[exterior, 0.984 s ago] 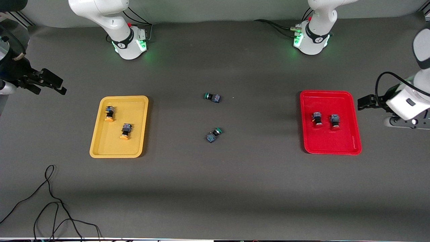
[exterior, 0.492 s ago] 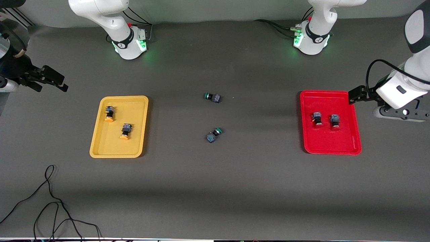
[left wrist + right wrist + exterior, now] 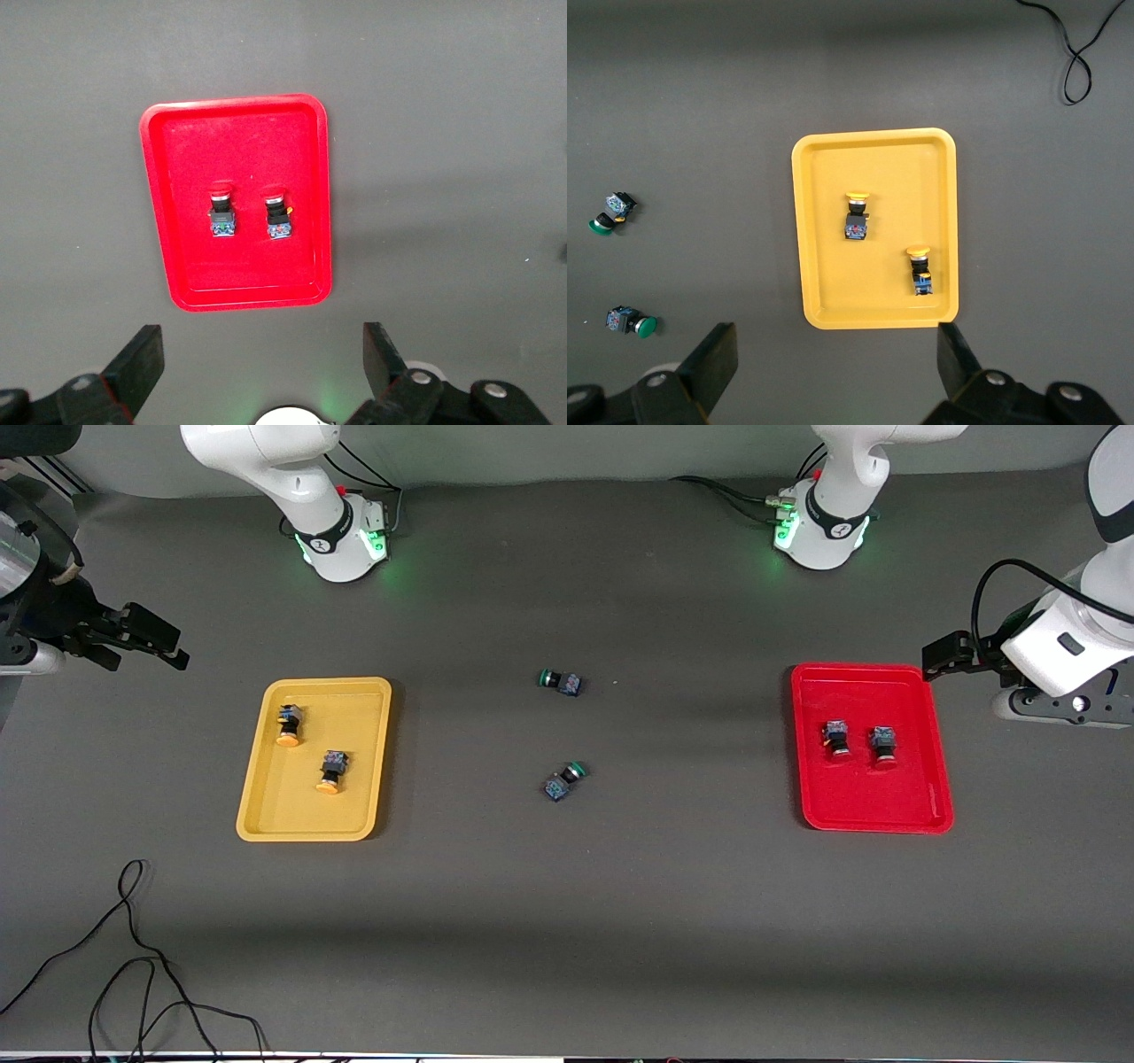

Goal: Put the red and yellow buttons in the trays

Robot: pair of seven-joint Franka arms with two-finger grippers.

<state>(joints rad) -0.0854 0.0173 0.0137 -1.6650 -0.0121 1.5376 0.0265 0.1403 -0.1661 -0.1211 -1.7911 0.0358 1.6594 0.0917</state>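
Two yellow buttons (image 3: 288,726) (image 3: 331,771) lie in the yellow tray (image 3: 354,717). Two red buttons (image 3: 836,740) (image 3: 883,746) lie in the red tray (image 3: 873,802). My left gripper (image 3: 941,657) hangs open and empty over bare table off the red tray's corner. In the left wrist view the red tray (image 3: 177,177) and its red buttons (image 3: 221,211) show past the left gripper (image 3: 264,354). My right gripper (image 3: 164,646) hangs open and empty over bare table off the yellow tray. The right wrist view shows that tray (image 3: 824,266) past the right gripper (image 3: 837,359).
Two green-capped buttons (image 3: 560,682) (image 3: 563,779) lie on the dark mat between the trays, also in the right wrist view (image 3: 611,212) (image 3: 631,322). A black cable (image 3: 133,957) loops on the mat nearer the front camera than the yellow tray.
The left arm has swung its gripper along the red tray's edge toward the robots' bases. The right gripper has shifted slightly. Buttons and trays have not moved.
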